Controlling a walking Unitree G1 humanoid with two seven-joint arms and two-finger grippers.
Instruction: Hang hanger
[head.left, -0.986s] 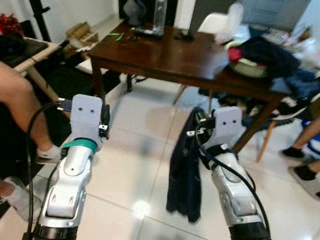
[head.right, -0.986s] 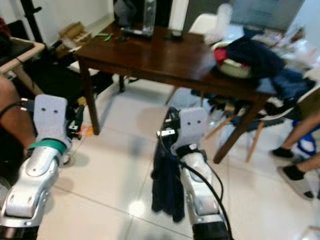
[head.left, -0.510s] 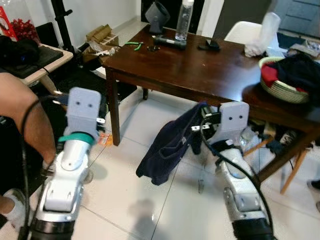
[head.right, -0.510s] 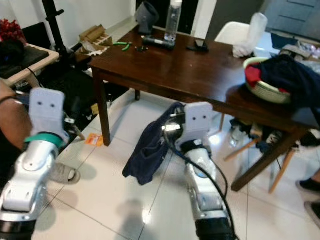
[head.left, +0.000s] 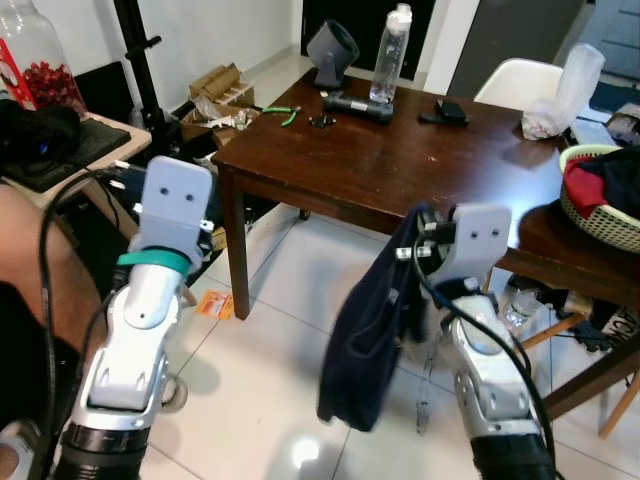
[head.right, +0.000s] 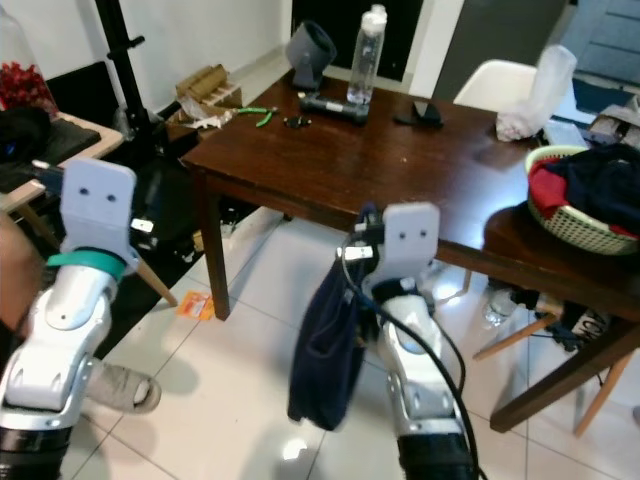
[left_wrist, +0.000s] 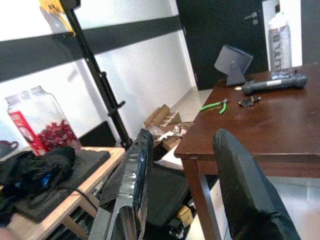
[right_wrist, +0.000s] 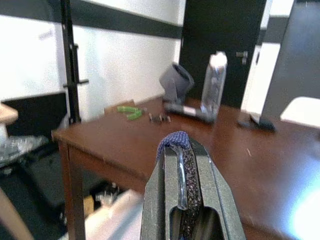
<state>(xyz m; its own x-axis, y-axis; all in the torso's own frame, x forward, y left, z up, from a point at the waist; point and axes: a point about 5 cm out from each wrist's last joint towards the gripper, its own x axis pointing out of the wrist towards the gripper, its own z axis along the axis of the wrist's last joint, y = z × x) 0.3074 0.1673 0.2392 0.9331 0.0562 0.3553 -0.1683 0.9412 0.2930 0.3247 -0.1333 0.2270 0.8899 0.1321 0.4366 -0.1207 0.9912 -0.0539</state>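
Right gripper is pinched tight on a dark garment draped below, held high so the cloth clears the floor, just off the near edge of the brown table. Left gripper is parted w/ nothing between its fingers, raised near the table's near-left corner, prob just kept out of the way
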